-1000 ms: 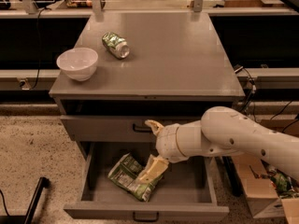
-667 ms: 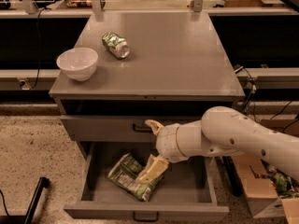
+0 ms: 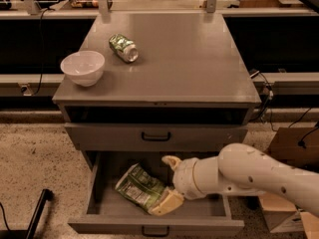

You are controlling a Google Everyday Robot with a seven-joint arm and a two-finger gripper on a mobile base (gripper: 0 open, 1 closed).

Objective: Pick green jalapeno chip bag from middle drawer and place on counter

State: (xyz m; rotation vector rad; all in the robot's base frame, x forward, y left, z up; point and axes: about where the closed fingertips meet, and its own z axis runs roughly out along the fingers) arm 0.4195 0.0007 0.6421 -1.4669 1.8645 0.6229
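Observation:
The green jalapeno chip bag (image 3: 138, 187) lies crinkled on the floor of the open middle drawer (image 3: 154, 226), left of centre, white panel up. My gripper (image 3: 169, 183) reaches down into the drawer from the right on a thick white arm (image 3: 249, 176). Its tan fingers stand apart: one (image 3: 171, 162) is above the bag and the other (image 3: 167, 203) lies against the bag's right end. The bag rests on the drawer floor. The grey counter (image 3: 189, 59) tops the cabinet.
A white bowl (image 3: 82, 67) stands at the counter's front left and a green-and-silver can (image 3: 123, 48) lies behind it. The shallower upper drawer (image 3: 155, 136) is shut. Cardboard boxes (image 3: 289, 143) stand to the right of the cabinet, and a dark bar (image 3: 37, 214) lies at the lower left.
The arm has sunk lower into the drawer, bringing the gripper down to the bag's right end. The bag, bowl and can have not moved.

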